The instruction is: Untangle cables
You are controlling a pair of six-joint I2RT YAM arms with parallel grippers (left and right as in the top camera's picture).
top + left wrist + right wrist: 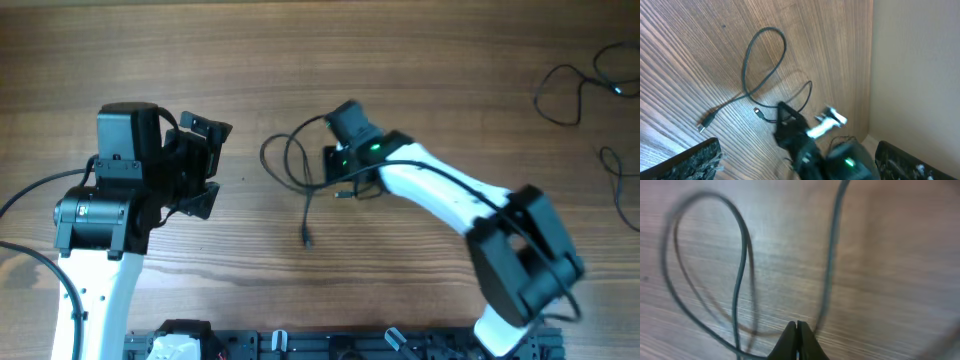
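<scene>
Black cable [305, 215] looped on wood table [450, 60], right gripper [797, 328] pinched closed on one strand, left gripper [208, 165] spread wide, holding nothing, well apart from it.

Lying in a loose loop at centre, thin black flexible cord [264, 158], small plug end [307, 240] trailing off; more thin black cords [543, 88] sprawling far right.
</scene>
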